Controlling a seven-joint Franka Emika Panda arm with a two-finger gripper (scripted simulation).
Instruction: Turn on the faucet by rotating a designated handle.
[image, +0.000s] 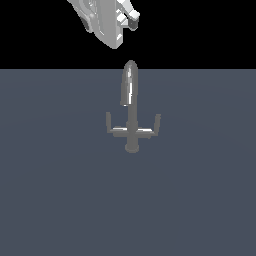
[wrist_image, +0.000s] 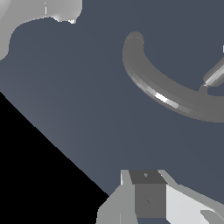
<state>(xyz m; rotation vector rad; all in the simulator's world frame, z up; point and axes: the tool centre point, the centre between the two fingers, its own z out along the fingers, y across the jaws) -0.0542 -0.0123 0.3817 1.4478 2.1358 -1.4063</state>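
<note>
The faucet (image: 131, 107) stands in the middle of the floor: a tall arched glossy spout, a thin column, a round base (image: 131, 147). The handle (image: 113, 129) is the thin L-shaped arm on the exterior view's left, with its tip turned up. A mirrored arm (image: 152, 129) sits on the right. My gripper (image: 116, 44) hangs above the spout top, slightly to the left, touching nothing. In the wrist view the curved spout (wrist_image: 162, 92) lies beyond my fingers (wrist_image: 148, 197), which appear closed together and hold nothing. A side arm (wrist_image: 215, 75) shows at the frame edge.
The grey floor (image: 55, 190) spreads around the faucet on all sides. A pale part of the arm (wrist_image: 26, 17) shows in a corner of the wrist view. Beyond the floor's edge all is black.
</note>
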